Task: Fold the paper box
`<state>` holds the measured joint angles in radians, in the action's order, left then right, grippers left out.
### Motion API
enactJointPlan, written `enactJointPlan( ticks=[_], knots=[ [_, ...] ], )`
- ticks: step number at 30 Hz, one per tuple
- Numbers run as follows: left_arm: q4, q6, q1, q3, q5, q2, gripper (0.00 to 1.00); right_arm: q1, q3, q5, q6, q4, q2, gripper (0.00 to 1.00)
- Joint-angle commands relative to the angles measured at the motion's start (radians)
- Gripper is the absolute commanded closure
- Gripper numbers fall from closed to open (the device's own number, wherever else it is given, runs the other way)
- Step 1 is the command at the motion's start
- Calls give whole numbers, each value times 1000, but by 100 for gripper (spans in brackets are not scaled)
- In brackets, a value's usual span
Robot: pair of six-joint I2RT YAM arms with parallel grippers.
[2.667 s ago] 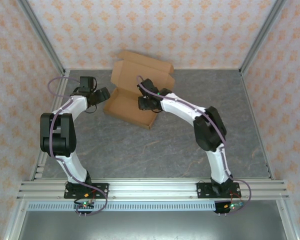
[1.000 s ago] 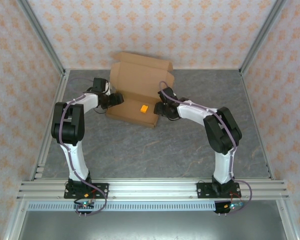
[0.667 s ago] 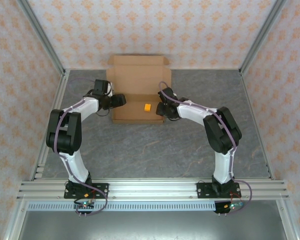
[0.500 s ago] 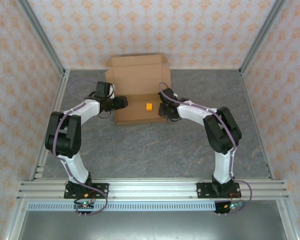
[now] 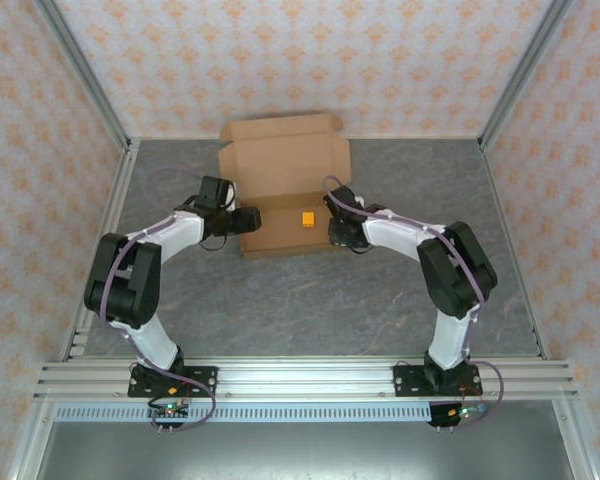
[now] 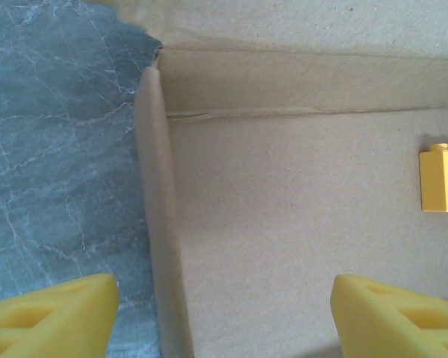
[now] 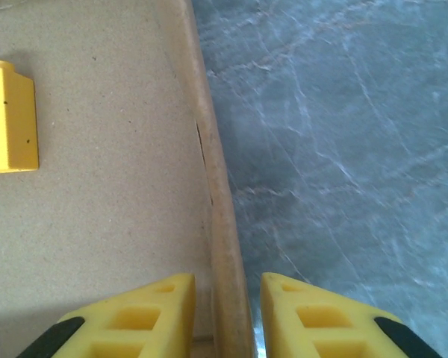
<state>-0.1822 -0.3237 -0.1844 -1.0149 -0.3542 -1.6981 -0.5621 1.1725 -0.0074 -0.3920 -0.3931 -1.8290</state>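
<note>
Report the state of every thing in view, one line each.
Brown cardboard paper box: lid open, side walls raised.
Small yellow block: lying loose on the box floor.
Left pincer: open wide, straddling the box's left side wall.
Right pincer: partly open, straddling the box's right side wall.

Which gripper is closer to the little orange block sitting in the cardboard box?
Right. The right gripper straddles the paper box at its right wall, near the orange block. The left gripper straddles the left wall, open, with most of the box floor between.
</note>
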Motion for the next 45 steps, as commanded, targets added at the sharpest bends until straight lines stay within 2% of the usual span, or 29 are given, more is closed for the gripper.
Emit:
enactJointPlan(
  ticks=[1,10,21,28,37,45],
  knots=[
    [-4,-15,-11,36,31,60,24,-1,-53,40,12,-52,74,71],
    [-33,3,-19,70,76,123,24,0,-202,40,-5,-40,182,74],
    [-62,25,-33,17,96,91,24,41,-37,50,76,-74,82,75],
    [-61,27,-34,16,100,86,24,51,26,65,98,-95,2,82],
    [-59,17,-35,36,118,121,24,51,-82,42,74,-77,62,90],
    [-18,-3,-36,60,149,190,23,50,-178,41,62,-75,156,91]
  ],
)
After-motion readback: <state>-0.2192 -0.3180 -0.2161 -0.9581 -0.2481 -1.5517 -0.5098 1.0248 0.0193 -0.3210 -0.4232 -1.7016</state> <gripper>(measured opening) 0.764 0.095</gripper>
